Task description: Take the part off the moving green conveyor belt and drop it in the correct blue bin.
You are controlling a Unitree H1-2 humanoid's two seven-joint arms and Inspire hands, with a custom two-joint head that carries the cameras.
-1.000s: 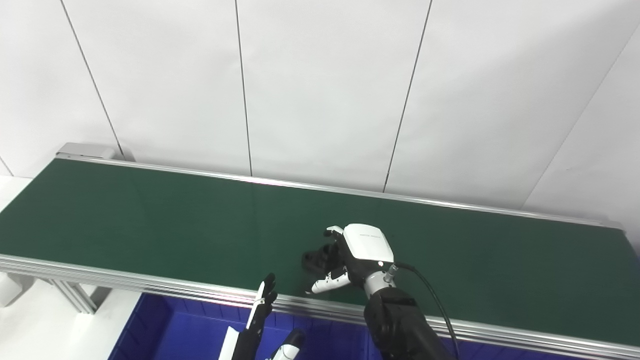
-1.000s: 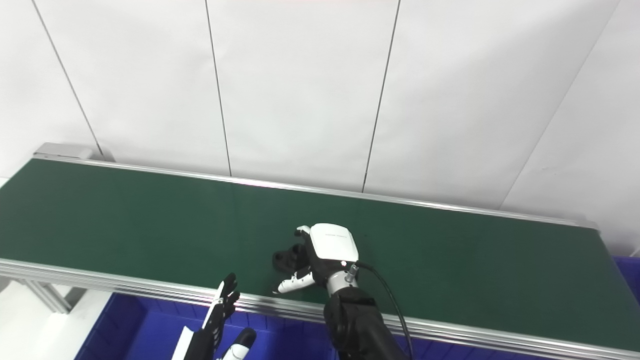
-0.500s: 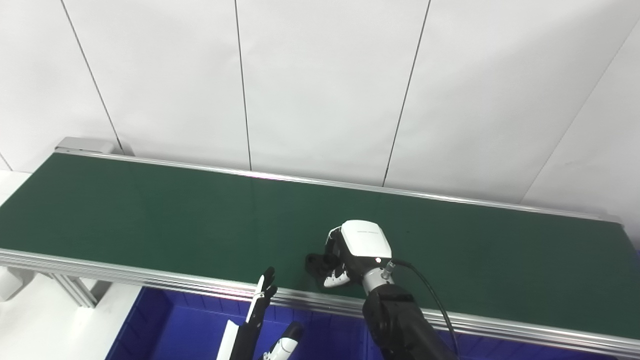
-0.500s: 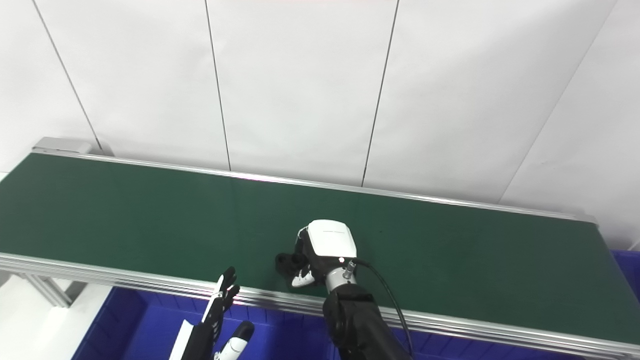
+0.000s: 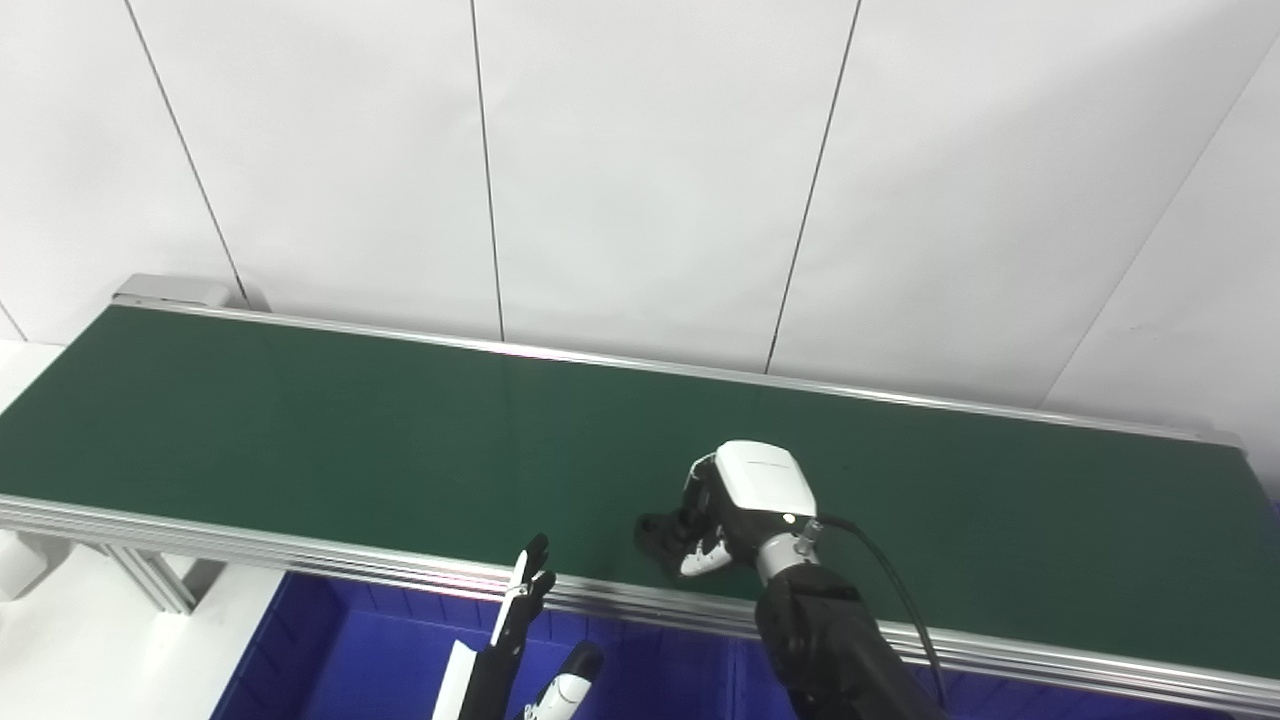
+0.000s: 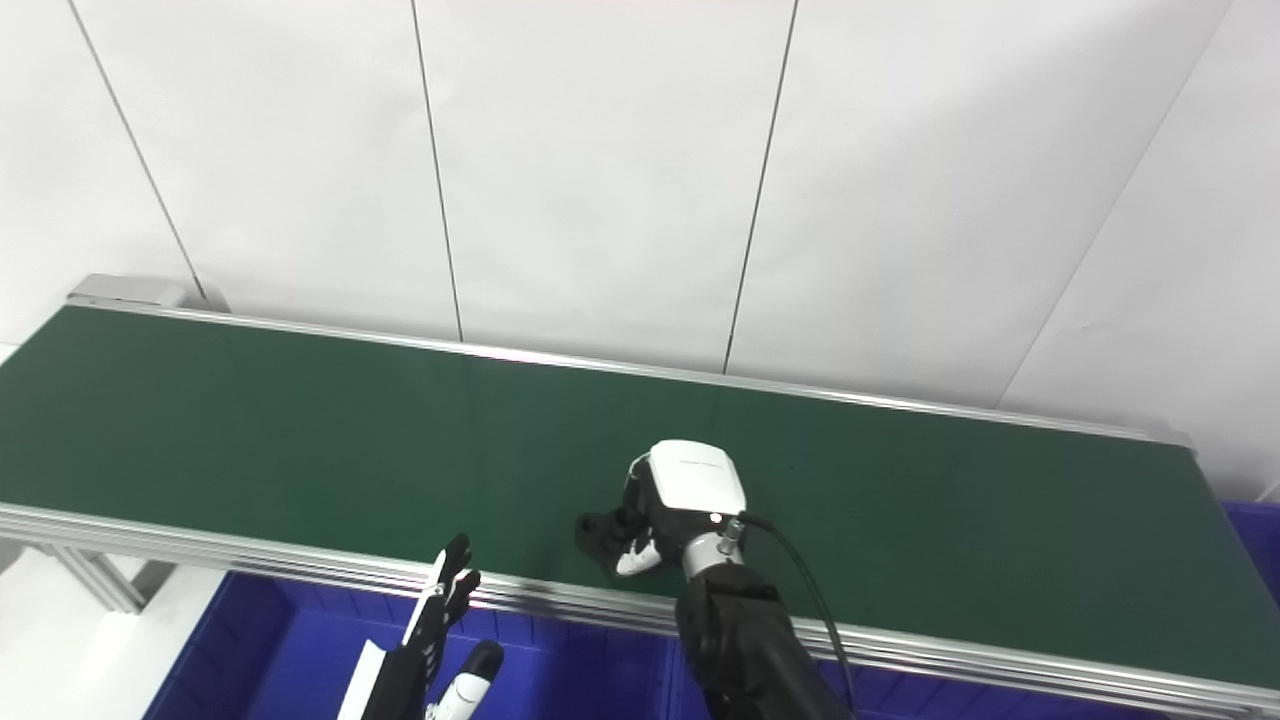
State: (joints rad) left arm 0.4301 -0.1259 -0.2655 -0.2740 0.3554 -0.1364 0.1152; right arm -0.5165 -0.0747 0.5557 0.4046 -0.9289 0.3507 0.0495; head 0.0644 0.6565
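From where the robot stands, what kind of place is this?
Probably a factory-style sorting station: a long green conveyor belt with metal rails, a blue bin below its near edge, plain white wall panels behind.

No legible text anywhere; only a faint, unreadable marking on the right robot hand (image 5: 757,487).
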